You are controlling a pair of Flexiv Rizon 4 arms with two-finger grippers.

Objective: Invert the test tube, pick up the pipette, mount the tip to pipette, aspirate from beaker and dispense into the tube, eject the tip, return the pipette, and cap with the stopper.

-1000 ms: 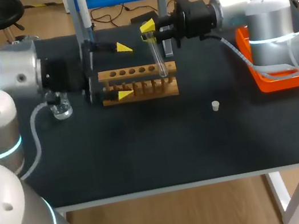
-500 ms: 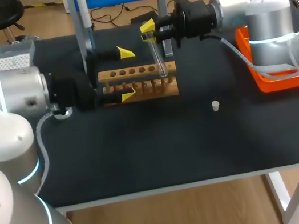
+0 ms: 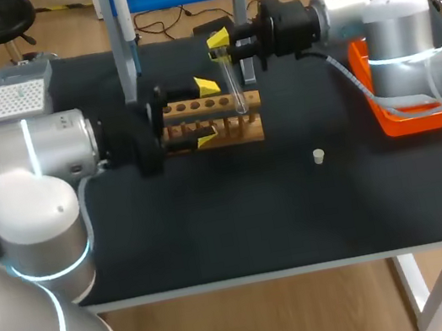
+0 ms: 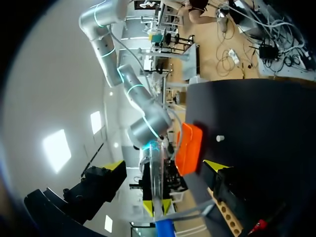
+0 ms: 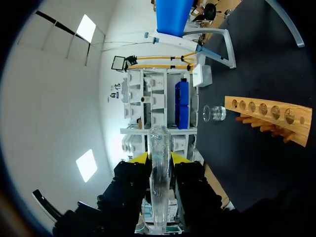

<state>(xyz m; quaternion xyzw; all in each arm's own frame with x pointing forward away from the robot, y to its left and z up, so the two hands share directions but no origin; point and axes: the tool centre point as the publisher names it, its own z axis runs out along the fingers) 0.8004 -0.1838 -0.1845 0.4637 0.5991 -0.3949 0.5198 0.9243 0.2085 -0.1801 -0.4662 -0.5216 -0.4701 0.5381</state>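
Left gripper [image 3: 206, 112] slid rightward to wooden rack [image 3: 253, 130], jaws spread; right gripper [image 3: 219, 44] pinches clear glass tube [image 3: 234, 86]

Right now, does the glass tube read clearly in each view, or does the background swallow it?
Head view: test tube faint, blending into the wooden rack. Right wrist view: plain, in the right claw against a pale wall. Left wrist view: a pale streak.

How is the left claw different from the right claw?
The left claw is open and holds nothing; the right claw is shut on the test tube. The left claw's fingers spread wide by the wooden rack; the right claw's sit close together. Both have yellow tips.
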